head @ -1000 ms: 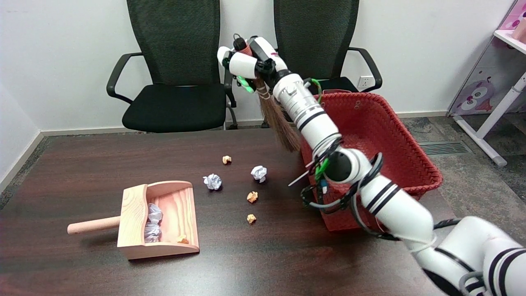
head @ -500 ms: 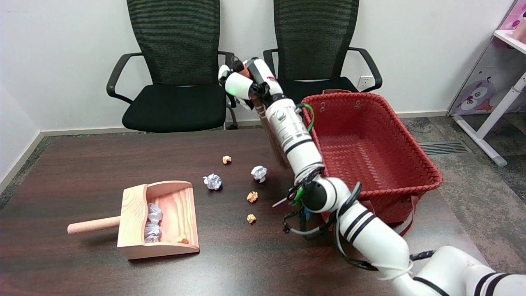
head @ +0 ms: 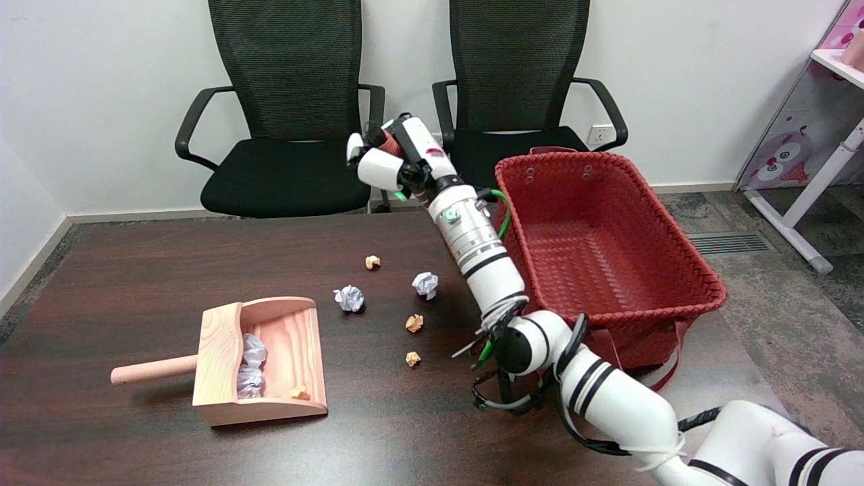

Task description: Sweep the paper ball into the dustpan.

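Observation:
My right hand (head: 390, 162) hangs above the table's far edge, left of the red basket, and grips the small broom by its handle, whose red tip (head: 387, 138) sticks out above the fingers. The bristles are hidden behind my forearm. Two white paper balls (head: 349, 298) (head: 426, 284) lie mid-table, below and in front of the hand. Three small tan paper scraps (head: 372, 262) (head: 414, 323) (head: 412, 358) lie around them. The wooden dustpan (head: 219, 347) sits at the front left, its mouth facing right, with white crumpled paper (head: 251, 368) and a tan scrap inside.
A red woven basket (head: 607, 297) stands on the table's right side, close against my forearm. Two black office chairs (head: 290, 101) (head: 520, 74) stand behind the table. The dustpan's round handle (head: 154, 370) points left.
My right arm has moved down a little, carrying the broom. The hand is now lower, near the table's far edge. The paper balls and dustpan have not moved.

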Controlling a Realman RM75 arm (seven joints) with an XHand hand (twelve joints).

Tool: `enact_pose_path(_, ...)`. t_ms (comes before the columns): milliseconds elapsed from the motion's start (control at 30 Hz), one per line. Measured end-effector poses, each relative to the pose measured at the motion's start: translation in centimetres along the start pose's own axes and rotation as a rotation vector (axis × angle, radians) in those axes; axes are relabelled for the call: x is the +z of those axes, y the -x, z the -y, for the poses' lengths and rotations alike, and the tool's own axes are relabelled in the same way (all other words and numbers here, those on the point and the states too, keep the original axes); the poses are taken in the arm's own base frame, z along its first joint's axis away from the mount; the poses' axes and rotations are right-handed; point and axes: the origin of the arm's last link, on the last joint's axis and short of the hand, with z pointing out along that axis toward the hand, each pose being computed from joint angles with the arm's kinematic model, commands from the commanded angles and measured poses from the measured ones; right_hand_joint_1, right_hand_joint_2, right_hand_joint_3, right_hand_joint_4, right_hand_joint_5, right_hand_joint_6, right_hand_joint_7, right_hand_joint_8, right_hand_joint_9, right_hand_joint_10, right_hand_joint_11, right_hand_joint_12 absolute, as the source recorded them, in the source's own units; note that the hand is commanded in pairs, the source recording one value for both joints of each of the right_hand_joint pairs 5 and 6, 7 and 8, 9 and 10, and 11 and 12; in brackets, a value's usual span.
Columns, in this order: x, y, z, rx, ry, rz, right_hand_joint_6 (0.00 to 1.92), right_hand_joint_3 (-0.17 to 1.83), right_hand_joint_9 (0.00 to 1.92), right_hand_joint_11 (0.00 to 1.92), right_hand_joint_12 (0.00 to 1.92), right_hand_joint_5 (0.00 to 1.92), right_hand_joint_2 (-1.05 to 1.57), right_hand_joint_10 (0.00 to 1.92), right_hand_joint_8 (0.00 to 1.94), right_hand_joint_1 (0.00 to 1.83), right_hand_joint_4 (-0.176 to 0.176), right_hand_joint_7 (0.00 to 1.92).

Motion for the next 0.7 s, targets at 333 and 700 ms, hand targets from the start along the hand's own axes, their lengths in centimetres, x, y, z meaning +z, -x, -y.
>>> enact_pose_path(333,-1.2,1.8,0.5,-0.06,-0.086,0.073,1.92,1.32,1.92,1.92,1.92,1.92,0.92,1.92,1.92,0.69,0.032,1.92)
enact_pose_path(700,-2.7,4.0,-0.2,0.024,-0.095,0.152,1.92,1.38,1.92,1.92,1.92,1.92,0.72,1.92,1.92,0.71,0.024,1.92)
